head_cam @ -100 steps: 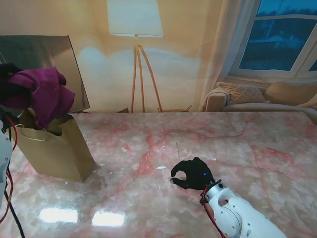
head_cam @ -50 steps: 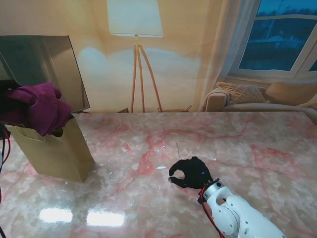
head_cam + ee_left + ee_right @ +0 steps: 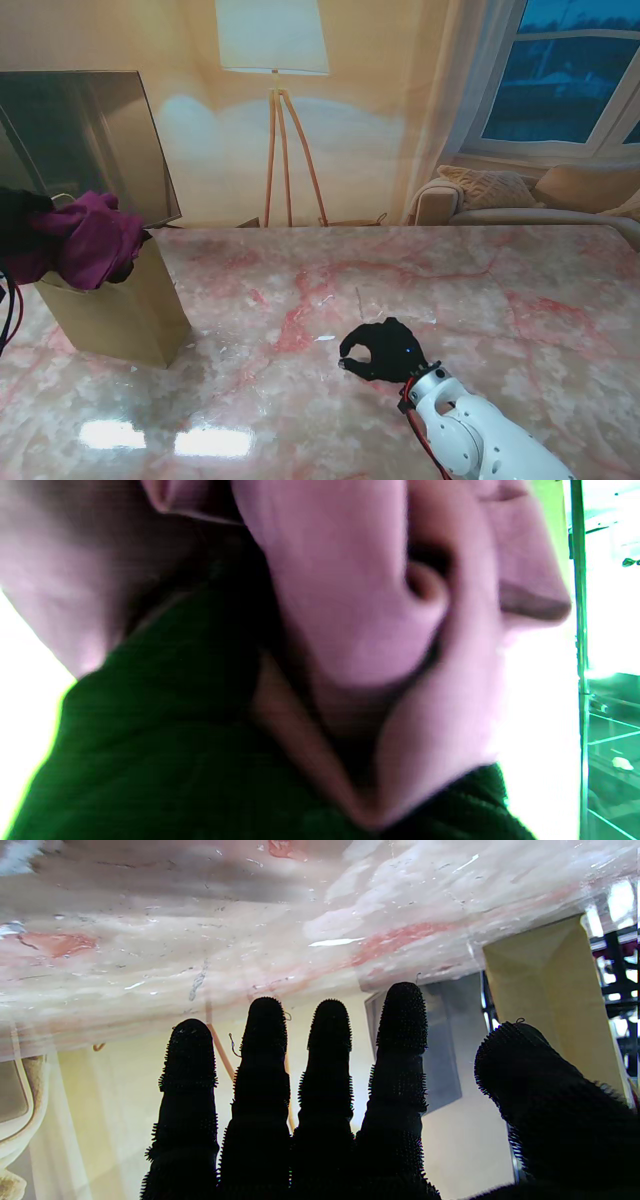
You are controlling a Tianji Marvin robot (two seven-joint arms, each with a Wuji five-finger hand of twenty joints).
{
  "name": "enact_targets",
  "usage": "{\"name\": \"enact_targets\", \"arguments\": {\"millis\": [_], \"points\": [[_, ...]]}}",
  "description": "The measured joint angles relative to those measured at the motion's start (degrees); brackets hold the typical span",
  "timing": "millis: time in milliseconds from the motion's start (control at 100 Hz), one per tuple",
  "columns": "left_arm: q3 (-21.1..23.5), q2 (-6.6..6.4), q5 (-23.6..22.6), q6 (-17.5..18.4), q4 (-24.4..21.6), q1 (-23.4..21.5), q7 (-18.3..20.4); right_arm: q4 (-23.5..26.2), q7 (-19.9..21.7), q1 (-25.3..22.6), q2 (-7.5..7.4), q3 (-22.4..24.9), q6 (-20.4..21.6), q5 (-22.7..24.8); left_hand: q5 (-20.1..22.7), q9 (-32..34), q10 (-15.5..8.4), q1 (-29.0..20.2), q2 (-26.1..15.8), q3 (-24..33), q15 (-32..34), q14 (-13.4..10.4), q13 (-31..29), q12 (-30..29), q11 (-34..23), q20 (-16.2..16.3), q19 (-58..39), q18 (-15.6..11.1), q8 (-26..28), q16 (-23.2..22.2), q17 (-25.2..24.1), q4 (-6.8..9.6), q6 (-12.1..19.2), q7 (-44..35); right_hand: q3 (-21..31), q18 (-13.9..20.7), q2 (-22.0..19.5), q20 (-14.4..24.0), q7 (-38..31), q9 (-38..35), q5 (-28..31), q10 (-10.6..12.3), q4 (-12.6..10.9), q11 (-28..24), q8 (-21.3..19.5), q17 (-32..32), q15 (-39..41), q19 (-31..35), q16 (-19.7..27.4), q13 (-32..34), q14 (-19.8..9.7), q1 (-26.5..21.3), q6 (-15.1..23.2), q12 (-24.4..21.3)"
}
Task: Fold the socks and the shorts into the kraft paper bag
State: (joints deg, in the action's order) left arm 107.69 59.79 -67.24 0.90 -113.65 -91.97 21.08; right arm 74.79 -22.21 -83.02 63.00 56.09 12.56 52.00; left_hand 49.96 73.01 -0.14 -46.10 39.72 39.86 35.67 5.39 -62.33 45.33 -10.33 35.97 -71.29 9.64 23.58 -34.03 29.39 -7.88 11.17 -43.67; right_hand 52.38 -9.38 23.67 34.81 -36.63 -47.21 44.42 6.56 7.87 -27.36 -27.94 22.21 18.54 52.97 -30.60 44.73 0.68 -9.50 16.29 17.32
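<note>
My left hand [image 3: 18, 232], fingers clutching the purple shorts [image 3: 92, 238], has sunk to the kraft paper bag [image 3: 118, 312] mouth, so release is near.

My left hand [image 3: 18, 232] grips purple shorts [image 3: 90, 238] at the mouth of the paper bag [image 3: 115, 315] on the pink marble counter [image 3: 480, 290]; my right hand [image 3: 380, 350] rests curled, holding nothing.

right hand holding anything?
No. In the stand view the right hand rests curled on the bare marble table, with nothing between its fingers.
</note>
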Motion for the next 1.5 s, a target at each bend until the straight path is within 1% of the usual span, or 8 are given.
{"name": "enact_targets", "arguments": {"millis": [190,450,930,990,1060,1210,1390,1500], "points": [[-0.6,-0.83,-2.6,2.9,-0.6,0.3,6.2,-0.1,0.1,0.0,0.03,0.0,0.0,-0.1,0.0,0.0,0.0,0.0,0.0,0.0,0.0,0.0,1.0,0.0,0.0,0.0,2.3,0.5,0.0,-0.6,-1.8,0.00,0.0,0.0,0.0,0.0,0.0,0.0,0.0,0.0,0.0,0.0,0.0,0.0,0.0,-0.1,0.0,0.0,0.0,0.0,0.0,0.0,0.0,0.0],[-3.3,-1.42,-5.6,5.2,0.5,2.1,9.6,-0.1,0.1,0.0,0.08,-0.1,0.0,-0.5,-0.2,-0.3,0.0,0.0,-0.8,-0.3,-2.7,0.0,9.2,0.3,0.0,2.0,12.1,3.6,-1.2,-3.7,-12.8,0.00,0.0,0.0,-0.7,0.0,0.0,0.0,0.0,0.0,0.0,0.0,0.0,0.0,0.0,-0.6,0.0,0.0,0.0,0.0,0.0,0.0,0.0,0.0],[-7.3,-2.05,-10.9,10.1,3.0,5.0,17.3,-0.4,0.0,0.0,0.25,-0.1,0.0,-0.9,-1.6,-9.3,-1.5,-0.2,-4.9,-4.6,-11.0,-0.1,20.4,5.8,-1.3,2.0,24.3,3.1,-2.7,-5.1,-20.8,0.00,0.1,2.3,-0.7,0.0,-0.1,0.0,0.0,0.0,0.0,0.0,0.0,0.0,0.0,-0.6,0.0,0.0,0.0,-0.4,0.0,0.0,0.0,0.0],[-7.6,-2.10,-11.9,11.2,3.0,5.3,18.9,-0.4,0.0,-0.1,0.25,-0.1,0.0,-0.9,-2.4,-14.4,-1.6,0.1,-6.3,-6.1,-12.5,-0.1,23.0,2.5,-3.6,2.0,26.4,2.5,-2.7,-4.0,-22.1,0.01,0.1,4.6,-0.7,0.0,-0.1,0.0,0.0,0.0,0.0,0.0,0.0,0.0,0.0,-0.6,0.0,0.0,0.0,-0.4,0.0,0.0,0.0,0.0],[-8.0,-2.12,-13.0,11.5,3.0,5.6,21.0,-0.4,0.0,-0.1,0.26,-0.1,0.0,-0.9,-4.5,-19.9,-2.3,1.7,-8.3,-7.5,-14.9,-0.4,26.5,-7.0,-5.4,2.0,29.0,1.8,-1.0,-3.0,-23.7,0.10,-0.5,8.8,-0.7,0.0,-0.1,0.0,0.0,0.0,0.0,0.0,0.0,0.0,0.0,-0.6,0.0,0.0,0.0,-0.4,0.0,0.0,0.0,0.0],[-8.2,-2.14,-13.9,11.5,2.9,5.8,22.6,-0.6,0.0,0.0,0.28,-0.1,0.0,-0.9,-12.3,-29.4,-1.1,11.5,-13.6,-6.5,-19.3,-0.8,31.1,-14.6,-2.7,2.0,32.7,1.3,-0.8,-0.1,-25.0,1.47,-5.9,22.9,-0.7,0.0,-0.1,0.0,0.0,0.0,0.0,0.0,0.0,0.0,0.0,-0.6,0.0,0.0,0.0,-0.4,0.0,0.0,0.0,0.0],[-7.7,-2.13,-12.0,7.3,3.2,4.6,16.7,-0.7,-0.1,0.2,0.30,-0.1,0.0,-1.0,-14.8,-32.9,0.0,11.6,-13.7,-7.5,-21.1,-0.7,32.5,-19.4,0.2,2.0,32.9,1.3,-2.1,2.3,-25.0,1.84,-7.4,27.1,-0.7,0.0,-0.1,0.0,0.0,0.0,-0.2,0.0,0.0,0.0,0.0,-0.6,0.0,0.0,0.0,-0.4,0.0,0.0,0.0,0.0],[-7.1,-2.11,-11.7,8.2,2.9,4.4,17.4,-0.7,-0.1,0.2,0.31,-0.1,0.0,-0.9,-14.8,-33.4,0.4,12.0,-13.7,-7.6,-21.8,-0.7,31.7,-21.4,0.8,2.0,32.9,1.3,-2.4,3.2,-24.9,1.85,-7.5,27.3,-0.7,0.0,-0.1,0.0,0.0,0.0,-0.2,0.0,0.0,0.0,0.0,-0.7,0.0,0.0,0.0,-0.4,0.0,0.0,0.0,0.0]]}}
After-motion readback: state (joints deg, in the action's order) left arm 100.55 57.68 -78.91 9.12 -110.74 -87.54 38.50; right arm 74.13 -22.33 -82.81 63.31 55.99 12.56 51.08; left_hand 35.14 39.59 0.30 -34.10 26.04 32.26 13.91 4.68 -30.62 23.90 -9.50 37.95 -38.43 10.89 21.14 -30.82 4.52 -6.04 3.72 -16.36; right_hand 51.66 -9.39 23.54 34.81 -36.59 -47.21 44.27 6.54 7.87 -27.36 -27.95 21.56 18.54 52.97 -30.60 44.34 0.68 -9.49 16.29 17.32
